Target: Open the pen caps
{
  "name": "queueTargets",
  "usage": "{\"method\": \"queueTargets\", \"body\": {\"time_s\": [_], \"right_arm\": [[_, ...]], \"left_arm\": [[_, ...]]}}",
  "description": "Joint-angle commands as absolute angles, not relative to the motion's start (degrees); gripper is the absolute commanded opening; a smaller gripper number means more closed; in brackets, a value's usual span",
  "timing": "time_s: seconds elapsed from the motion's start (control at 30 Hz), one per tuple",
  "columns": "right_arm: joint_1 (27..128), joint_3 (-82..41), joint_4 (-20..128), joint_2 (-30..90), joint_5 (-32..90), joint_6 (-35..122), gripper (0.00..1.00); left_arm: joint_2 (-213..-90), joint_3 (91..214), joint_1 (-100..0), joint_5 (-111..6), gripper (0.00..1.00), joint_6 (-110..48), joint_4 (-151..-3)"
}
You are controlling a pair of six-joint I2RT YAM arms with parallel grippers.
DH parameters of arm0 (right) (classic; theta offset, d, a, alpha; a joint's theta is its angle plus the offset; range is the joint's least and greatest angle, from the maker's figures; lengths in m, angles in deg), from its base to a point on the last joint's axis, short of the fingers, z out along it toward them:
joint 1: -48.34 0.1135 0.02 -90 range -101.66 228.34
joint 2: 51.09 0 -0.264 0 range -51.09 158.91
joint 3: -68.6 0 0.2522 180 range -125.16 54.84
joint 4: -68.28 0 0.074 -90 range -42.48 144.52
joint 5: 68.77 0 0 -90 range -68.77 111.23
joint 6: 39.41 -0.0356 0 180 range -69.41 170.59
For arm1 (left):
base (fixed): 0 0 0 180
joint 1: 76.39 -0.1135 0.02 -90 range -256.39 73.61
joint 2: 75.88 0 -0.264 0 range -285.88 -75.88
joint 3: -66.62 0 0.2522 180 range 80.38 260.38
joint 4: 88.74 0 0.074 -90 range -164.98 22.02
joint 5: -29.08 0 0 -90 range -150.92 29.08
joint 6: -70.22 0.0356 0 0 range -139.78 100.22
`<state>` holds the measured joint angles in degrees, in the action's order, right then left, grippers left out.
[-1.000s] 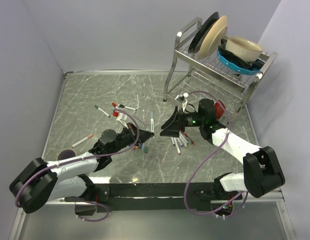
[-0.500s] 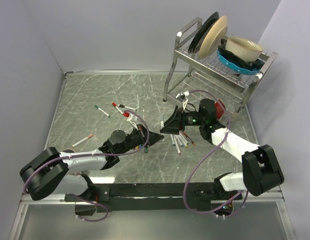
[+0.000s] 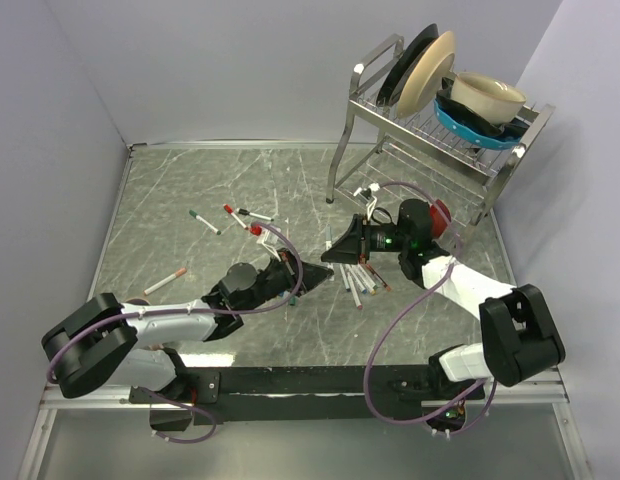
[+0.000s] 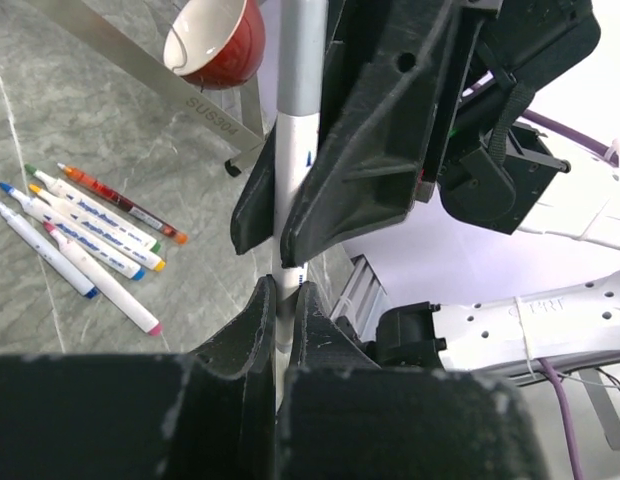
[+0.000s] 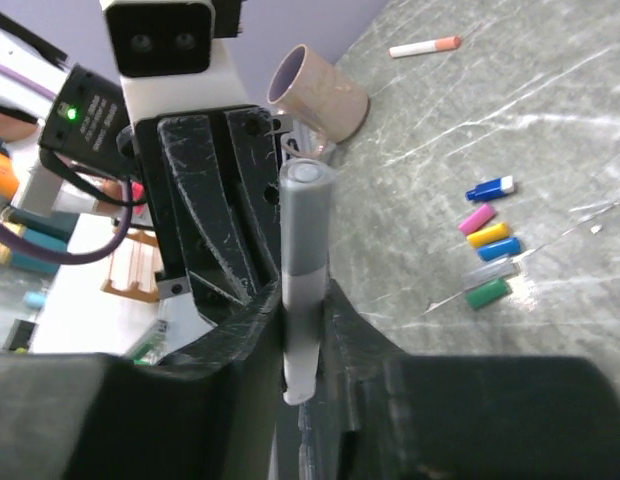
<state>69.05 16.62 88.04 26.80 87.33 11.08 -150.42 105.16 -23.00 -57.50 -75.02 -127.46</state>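
One pen [image 4: 290, 180] with a white barrel and a grey cap end [image 5: 305, 225] is held above the table between both arms. My left gripper [image 4: 282, 290] is shut on the white barrel. My right gripper [image 5: 302, 310] faces it and is shut on the same pen just below the grey cap, which sticks out past its fingers. In the top view the left gripper [image 3: 318, 268] and right gripper [image 3: 332, 252] meet tip to tip. Several loose pen caps lie on the table, among them blue [image 5: 490, 187], pink [image 5: 477, 217], yellow [image 5: 488, 236] and green [image 5: 487, 292].
Several uncapped pens [image 3: 360, 280] lie under the right gripper, also seen as a row of pens [image 4: 80, 230]. More pens [image 3: 205, 221] lie far left. A red bowl [image 4: 215, 40] sits by the dish rack [image 3: 430, 110]. A pink mug [image 5: 320, 95] stands near left.
My right gripper went from wide open to shut on the pen. The left gripper carried the pen to the right, up to the right gripper's fingers.
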Motion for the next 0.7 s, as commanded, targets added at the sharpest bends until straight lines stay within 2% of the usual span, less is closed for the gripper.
{"method": "queueTargets", "body": {"time_s": [0.0,0.03,0.07,0.17,0.2,0.4,0.53,0.67], "right_arm": [[69.3,14.9,89.2,27.3,89.8,11.2,0.08],[69.3,14.4,86.8,27.2,89.8,13.4,0.00],[69.3,14.0,85.0,27.0,89.3,14.8,0.00],[69.3,11.3,75.9,26.9,89.8,22.8,0.00],[69.3,9.8,73.5,27.0,90.6,24.9,0.00],[69.3,6.4,62.1,29.9,96.5,34.6,0.00],[70.4,4.7,55.5,29.4,96.6,42.3,0.00],[70.8,4.3,55.0,29.1,96.9,43.6,0.00]], "left_arm": [[-150.7,107.7,-22.7,-60.1,0.15,-75.1,-128.5],[-150.3,107.8,-22.7,-60.2,0.23,-74.8,-127.8],[-149.9,107.7,-22.7,-60.3,0.32,-74.4,-126.3],[-146.3,105.4,-22.7,-60.7,0.78,-72.9,-126.3],[-145.1,105.0,-22.7,-60.7,0.99,-72.5,-124.9],[-137.0,106.5,-22.8,-68.6,0.99,-68.7,-115.1],[-136.4,109.5,-22.9,-72.6,0.99,-67.6,-108.7],[-138.5,113.2,-23.2,-72.6,0.99,-67.0,-107.0]]}}
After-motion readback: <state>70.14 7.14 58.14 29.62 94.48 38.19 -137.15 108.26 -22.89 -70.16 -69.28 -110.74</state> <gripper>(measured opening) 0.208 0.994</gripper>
